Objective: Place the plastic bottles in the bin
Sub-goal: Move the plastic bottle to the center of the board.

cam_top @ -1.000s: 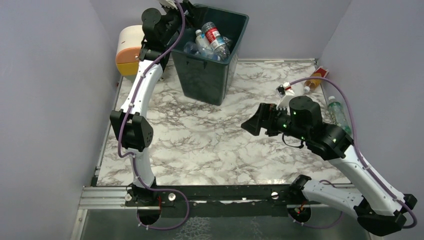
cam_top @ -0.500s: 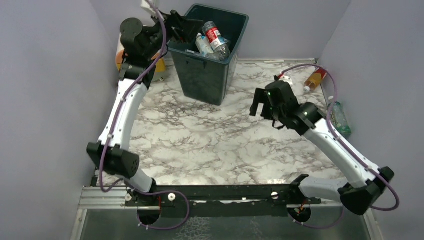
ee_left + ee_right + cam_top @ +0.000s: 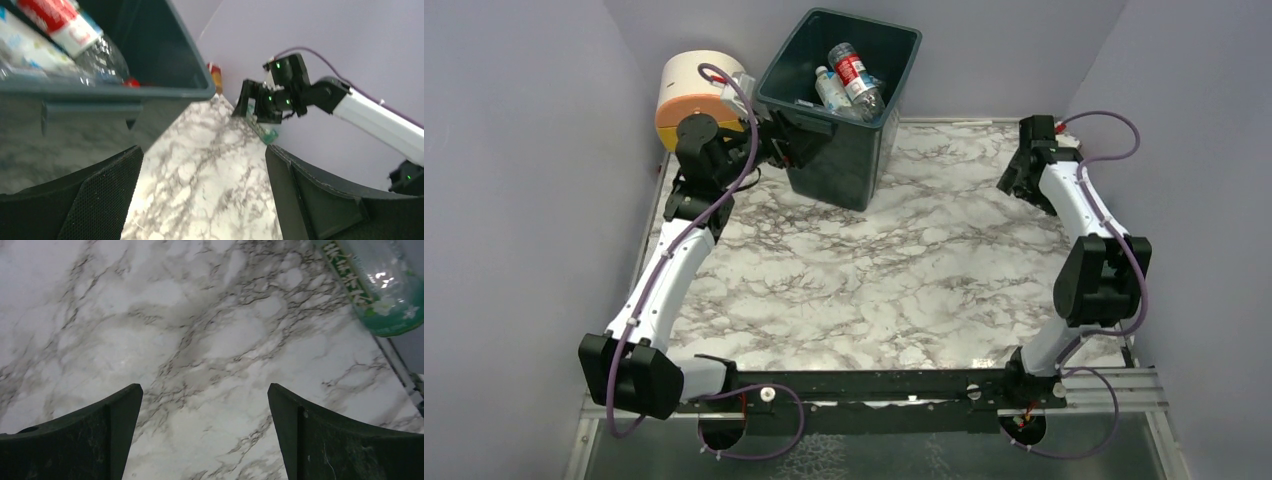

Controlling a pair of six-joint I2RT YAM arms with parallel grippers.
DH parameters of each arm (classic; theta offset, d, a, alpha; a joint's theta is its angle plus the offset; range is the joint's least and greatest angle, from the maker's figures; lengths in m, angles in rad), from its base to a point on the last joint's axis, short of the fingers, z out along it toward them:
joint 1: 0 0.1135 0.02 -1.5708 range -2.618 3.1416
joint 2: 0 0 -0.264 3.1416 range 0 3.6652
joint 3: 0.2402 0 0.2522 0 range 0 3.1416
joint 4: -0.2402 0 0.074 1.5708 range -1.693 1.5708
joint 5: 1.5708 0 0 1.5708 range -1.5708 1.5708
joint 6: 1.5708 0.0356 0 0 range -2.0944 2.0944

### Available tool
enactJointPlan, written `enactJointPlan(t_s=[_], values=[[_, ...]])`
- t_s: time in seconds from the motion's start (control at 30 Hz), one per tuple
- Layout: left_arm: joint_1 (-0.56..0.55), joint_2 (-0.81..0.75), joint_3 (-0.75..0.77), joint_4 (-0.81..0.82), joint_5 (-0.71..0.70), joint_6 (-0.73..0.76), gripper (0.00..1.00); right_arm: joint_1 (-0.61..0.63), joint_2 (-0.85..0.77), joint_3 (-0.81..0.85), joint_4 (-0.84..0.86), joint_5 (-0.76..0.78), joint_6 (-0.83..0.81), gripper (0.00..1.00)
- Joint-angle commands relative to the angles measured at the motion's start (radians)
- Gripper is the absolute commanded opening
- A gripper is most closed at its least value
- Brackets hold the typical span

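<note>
- Since the green bottle [image 3: 372, 285] lying near the right edge of the table [image 3: 874, 270] looks like thin clear plastic, I'd judge it light, springy under a squeeze and a bit slick on its label. It could roll, so a pinch across the middle of its body seems safest.
- An amber bottle [image 3: 216, 77] with a whitish cap sits by the back wall, just past the bin's corner in the left wrist view. It lies on its side.
- The other bottles [image 3: 849, 72] are heaped inside the bin [image 3: 854, 160], a red-labelled one on top.
- The right claw [image 3: 202, 390] hangs over bare marble just beside the green bottle, its fingers wide apart with nothing between them.
- The left claw [image 3: 202, 152] is likewise spread wide and empty, close to the bin's outer wall and below its rim.
- A cream-and-orange drawer unit [image 3: 689, 90] stands left of the bin.
</note>
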Motion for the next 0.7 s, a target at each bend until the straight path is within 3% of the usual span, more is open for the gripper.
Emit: enactJointPlan(t_s=[0.0, 0.17, 0.27, 0.43, 0.67], values=[[-0.004, -0.013, -0.066, 0.086, 0.105, -0.078, 0.99, -0.022, 0.059, 0.075, -0.061, 0.234, -0.024, 0.99], [-0.005, -0.022, -0.067, 0.04, 0.152, -0.066, 0.99, -0.036, 0.147, 0.125, 0.049, 0.351, -0.247, 0.99], [-0.015, -0.048, -0.07, 0.002, 0.148, -0.053, 0.99, -0.08, 0.245, 0.267, -0.053, 0.424, -0.278, 0.99], [-0.062, -0.06, -0.106, 0.013, 0.134, -0.068, 0.99, -0.13, 0.29, 0.356, 0.031, 0.327, -0.39, 0.99], [-0.063, -0.111, -0.101, -0.056, 0.105, -0.019, 0.99, -0.162, 0.529, 0.678, -0.119, 0.119, -0.252, 0.99]])
